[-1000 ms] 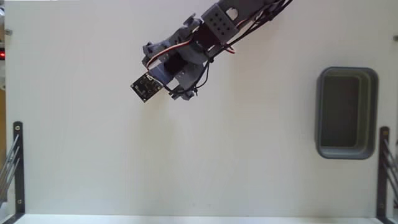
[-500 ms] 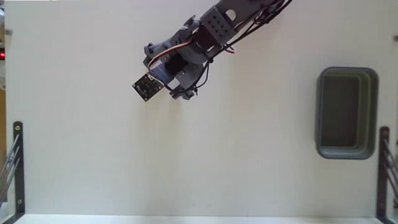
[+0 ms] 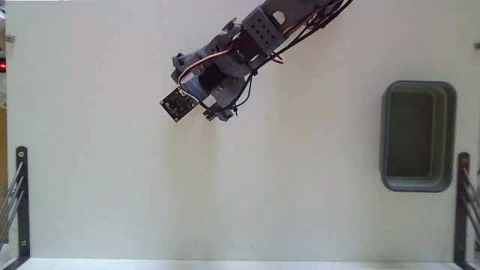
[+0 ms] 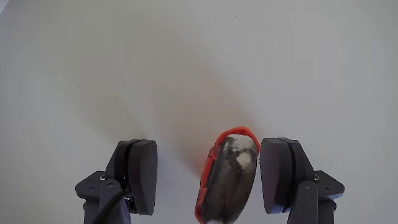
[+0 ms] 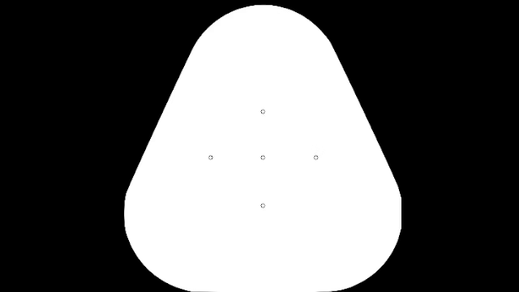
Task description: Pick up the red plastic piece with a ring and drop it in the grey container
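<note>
Your fixed view looks straight down on the whole table (image 3: 112, 187); your wrist view hugs it close, both sharing the gripper (image 4: 208, 177).

The arm (image 3: 247, 45) reaches in from the top edge of the frame, right of centre, and slants down toward the upper left, ending in a small dark square camera board (image 3: 178, 104) that faces upward. The gripper's fingers are hidden beneath the arm's own body, but the wrist view shows them wide open. The grey container (image 3: 418, 136) stands upright at the right side of the white table (image 3: 225, 202), well apart from the arm, with black metal brackets (image 3: 21, 196) at the lower left and lower right edges.
</note>
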